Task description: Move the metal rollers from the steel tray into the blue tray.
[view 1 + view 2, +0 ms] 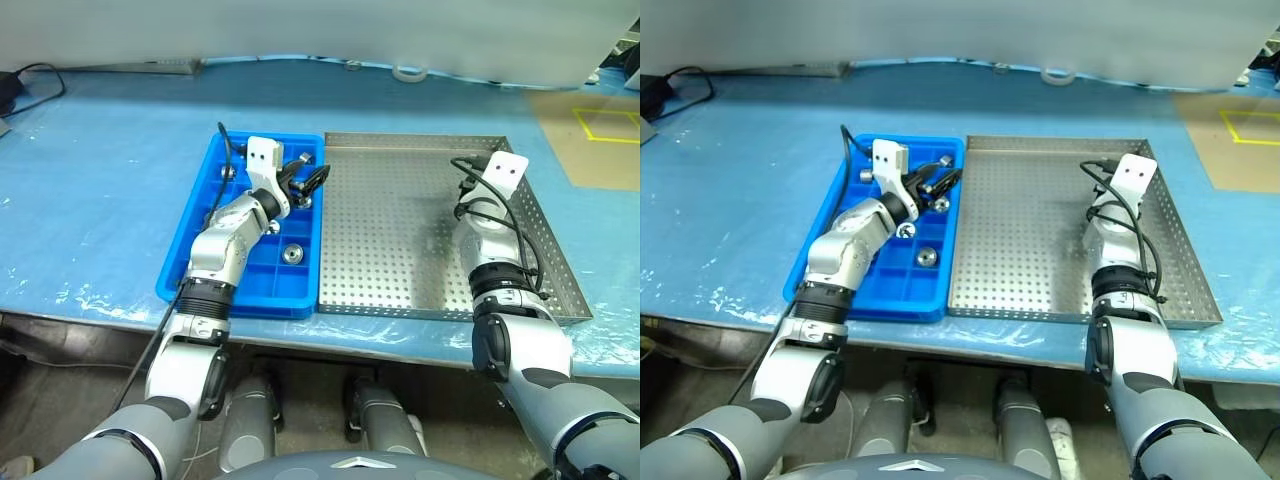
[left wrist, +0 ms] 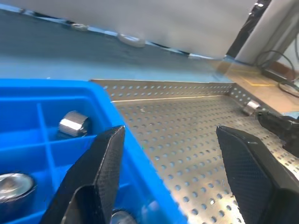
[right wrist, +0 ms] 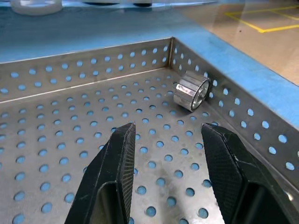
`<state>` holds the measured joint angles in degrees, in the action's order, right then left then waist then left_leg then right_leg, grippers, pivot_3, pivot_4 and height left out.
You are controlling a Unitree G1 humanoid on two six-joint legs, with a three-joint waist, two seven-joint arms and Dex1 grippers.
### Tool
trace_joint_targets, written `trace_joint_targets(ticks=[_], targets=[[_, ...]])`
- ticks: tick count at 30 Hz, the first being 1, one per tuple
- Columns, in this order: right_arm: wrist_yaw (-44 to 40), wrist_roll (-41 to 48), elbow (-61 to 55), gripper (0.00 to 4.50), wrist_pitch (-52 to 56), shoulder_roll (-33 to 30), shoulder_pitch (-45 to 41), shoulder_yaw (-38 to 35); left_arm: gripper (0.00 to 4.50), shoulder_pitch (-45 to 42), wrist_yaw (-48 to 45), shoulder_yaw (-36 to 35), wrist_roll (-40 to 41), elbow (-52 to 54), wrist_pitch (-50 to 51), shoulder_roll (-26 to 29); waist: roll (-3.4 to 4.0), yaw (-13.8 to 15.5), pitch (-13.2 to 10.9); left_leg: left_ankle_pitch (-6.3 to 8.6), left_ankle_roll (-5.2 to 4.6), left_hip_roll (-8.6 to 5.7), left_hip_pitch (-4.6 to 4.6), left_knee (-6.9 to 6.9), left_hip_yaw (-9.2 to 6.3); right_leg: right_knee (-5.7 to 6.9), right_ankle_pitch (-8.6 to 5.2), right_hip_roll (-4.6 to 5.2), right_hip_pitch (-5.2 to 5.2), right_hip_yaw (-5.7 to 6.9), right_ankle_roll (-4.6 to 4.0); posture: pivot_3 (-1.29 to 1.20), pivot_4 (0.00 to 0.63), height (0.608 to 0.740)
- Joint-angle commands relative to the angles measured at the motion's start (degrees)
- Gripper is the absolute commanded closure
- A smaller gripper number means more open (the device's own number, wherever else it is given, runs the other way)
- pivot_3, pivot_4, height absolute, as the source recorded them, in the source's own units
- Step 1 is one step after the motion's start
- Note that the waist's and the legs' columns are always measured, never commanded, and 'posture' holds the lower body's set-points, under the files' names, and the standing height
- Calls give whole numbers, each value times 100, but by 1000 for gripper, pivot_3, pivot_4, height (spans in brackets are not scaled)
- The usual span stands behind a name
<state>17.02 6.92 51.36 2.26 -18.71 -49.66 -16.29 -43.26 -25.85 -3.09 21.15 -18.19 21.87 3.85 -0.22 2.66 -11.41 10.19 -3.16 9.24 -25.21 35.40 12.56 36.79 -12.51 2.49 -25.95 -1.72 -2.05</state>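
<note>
Against the far corner wall of the perforated silver steel tray [image 3: 70,70] lies one shiny faceted metal roller [image 3: 192,90] with a central hole, ahead of the empty, open right gripper [image 3: 166,154]. Other silver rollers [image 2: 74,124] sit in the bright blue compartmented plastic tray [image 1: 205,225], beneath the open, empty left gripper [image 2: 170,154].

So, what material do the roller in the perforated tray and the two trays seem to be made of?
Roller: polished metal, probably steel; mirror-like reflections. Steel tray: sheet metal, dull silver, punched holes. Blue tray: likely moulded plastic; uniform glossy colour.

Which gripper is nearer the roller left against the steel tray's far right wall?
Right. The right gripper, open, is just short of the roller; the left gripper, open, hangs at the blue tray edge.
</note>
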Motion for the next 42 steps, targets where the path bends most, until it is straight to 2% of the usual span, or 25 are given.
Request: trace_joint_targets(ticks=[1,7,12,15,18,20,22,25,26,30,34,42], targets=[[-93,-7,-302,2204,42,-2,-43,10,1200,-221,-34,-61,82,193,-191,-91,0,-15,0,0,0,0,0,0,0,0,0,0,0,0,0,-67,150,740],[-131,-85,-387,2204,34,96,-161,120,1200,-173,-1,-64,28,115,-272,-147,0,-26,0,-6,-29,0,0,-3,-1,0,0,0,0,2,-1,-68,150,740],[-323,-221,-569,2204,321,-149,-126,287,1200,-21,-27,-15,29,311,-212,-126,0,-11,0,-3,-43,-7,0,-4,-1,-1,0,9,1,3,-1,-66,150,740],[-1479,-9,-1495,2204,832,-526,-60,515,1200,-2,-2,-69,79,383,-133,-85,0,-11,-4,-6,-52,-21,-3,-7,-1,-1,1,19,1,5,0,-77,150,740],[-3463,463,-2702,2204,1245,-1194,146,843,1200,82,-75,-20,86,453,-57,-44,-1,1,-4,-5,-63,-32,-2,-10,-3,-4,1,30,4,5,2,-90,150,740],[-5093,1095,-3732,2204,1733,-1849,421,1013,1200,117,-109,2,99,467,-28,-48,-1,20,-5,-2,-71,-37,4,-16,-7,-12,2,36,17,8,3,-104,150,740],[-6297,1582,-4534,2204,2144,-2458,813,1126,1200,117,-150,29,102,461,-5,-64,-1,44,-5,4,-81,-39,18,-19,-19,-23,1,42,45,21,3,-114,150,740],[-7358,1638,-5091,2808,2326,-3233,1583,1374,1166,149,-364,169,116,543,99,-58,-1,77,-5,8,-83,-34,88,-47,-45,-95,-1,50,145,50,0,-122,150,740],[-7608,1579,-5237,3164,2260,-3430,1858,1452,1166,177,-442,216,119,592,115,-53,-2,105,-5,10,-79,-34,122,-67,-49,-130,-1,51,187,60,0,-122,150,740],[-8101,1545,-5818,4455,2127,-3811,2669,1487,1166,302,-522,269,131,752,203,-39,4,120,-7,22,-72,-54,188,-104,-50,-194,-1,79,273,76,-1,-129,150,740],[-8236,1495,-6149,4455,2179,-3850,3077,1556,1166,376,-507,285,112,815,284,-49,4,79,-7,16,-94,-61,188,-111,-51,-201,0,85,273,77,-1,-128,150,740],[-8280,824,-6527,4455,1890,-3961,3908,2018,1166,649,-456,326,120,1119,461,-56,5,84,-7,14,-92,-58,181,-123,-58,-211,-2,86,270,94,0,-120,150,740]])
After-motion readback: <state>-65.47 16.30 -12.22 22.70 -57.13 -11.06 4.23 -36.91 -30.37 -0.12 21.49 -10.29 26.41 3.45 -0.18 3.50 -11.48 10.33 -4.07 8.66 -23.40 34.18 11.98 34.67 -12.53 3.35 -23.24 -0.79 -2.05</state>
